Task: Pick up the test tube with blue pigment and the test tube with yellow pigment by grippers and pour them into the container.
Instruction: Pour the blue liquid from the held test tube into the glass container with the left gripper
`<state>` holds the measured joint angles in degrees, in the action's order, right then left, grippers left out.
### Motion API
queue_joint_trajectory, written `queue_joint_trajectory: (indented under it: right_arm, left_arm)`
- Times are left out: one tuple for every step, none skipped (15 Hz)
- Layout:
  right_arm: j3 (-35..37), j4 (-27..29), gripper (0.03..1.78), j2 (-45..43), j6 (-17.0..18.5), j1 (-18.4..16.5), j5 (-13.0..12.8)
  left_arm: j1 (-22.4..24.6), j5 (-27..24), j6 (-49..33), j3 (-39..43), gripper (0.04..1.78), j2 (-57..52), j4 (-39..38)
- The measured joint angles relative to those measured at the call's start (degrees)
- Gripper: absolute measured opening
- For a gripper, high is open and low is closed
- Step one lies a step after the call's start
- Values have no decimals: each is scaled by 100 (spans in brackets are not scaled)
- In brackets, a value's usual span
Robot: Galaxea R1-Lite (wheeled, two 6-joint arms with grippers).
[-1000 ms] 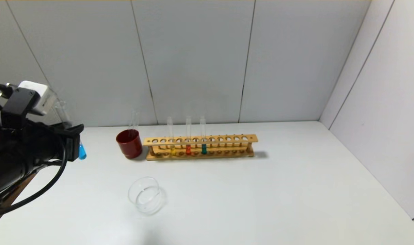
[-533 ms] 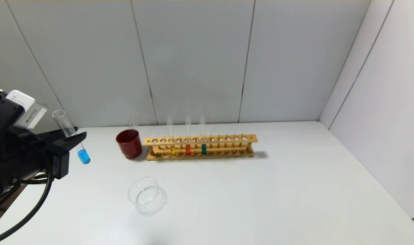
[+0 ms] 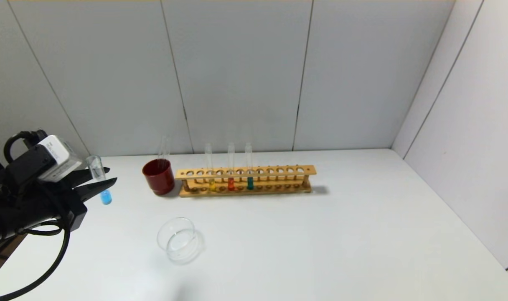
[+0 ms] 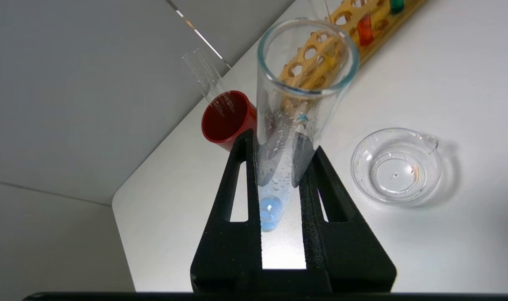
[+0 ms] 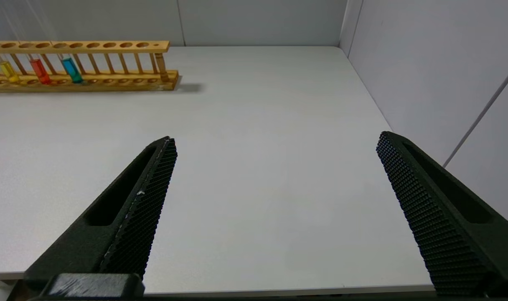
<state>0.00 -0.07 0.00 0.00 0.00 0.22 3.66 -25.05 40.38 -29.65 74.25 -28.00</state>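
While the left gripper (image 3: 105, 182) is clamped on the test tube with blue pigment (image 3: 100, 184), far-left of the container (image 3: 179, 240), an early tilt could spill on the table (image 3: 321, 234) — droplets inside, seen only by the left wrist, may drip. The right gripper (image 5: 275, 209) gapes apart, outside the head view; the test tube with yellow pigment (image 3: 210, 169) sits in the rack (image 3: 279, 171).

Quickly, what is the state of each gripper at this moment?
Left gripper: shut on the test tube with blue pigment, held above the table.
Right gripper: open, holding nothing.
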Motion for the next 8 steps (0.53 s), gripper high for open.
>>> queue_joint_trajectory:
  right_arm:
    - [0, 0, 175, 0, 0, 0, 2]
    - [0, 0, 175, 0, 0, 0, 0]
    - [0, 0, 175, 0, 0, 0, 2]
    - [0, 0, 175, 0, 0, 0, 0]
    - [0, 0, 175, 0, 0, 0, 0]
    - [0, 0, 175, 0, 0, 0, 0]
    - [0, 0, 175, 0, 0, 0, 2]
    - [0, 0, 175, 0, 0, 0, 2]
  left_arm:
    - [6, -13, 204, -22, 32, 122, 0]
    - [9, -16, 406, -52, 32, 251, 2]
    - [11, -16, 625, -85, 32, 386, 2]
    - [15, -9, 894, -138, 32, 532, 2]
    - [20, 0, 1167, -196, 32, 650, -2]
    - [26, 9, 1475, -249, 32, 763, -5]
    - [26, 9, 1783, -284, 32, 863, -5]
    - [26, 13, 2050, -288, 32, 937, -5]
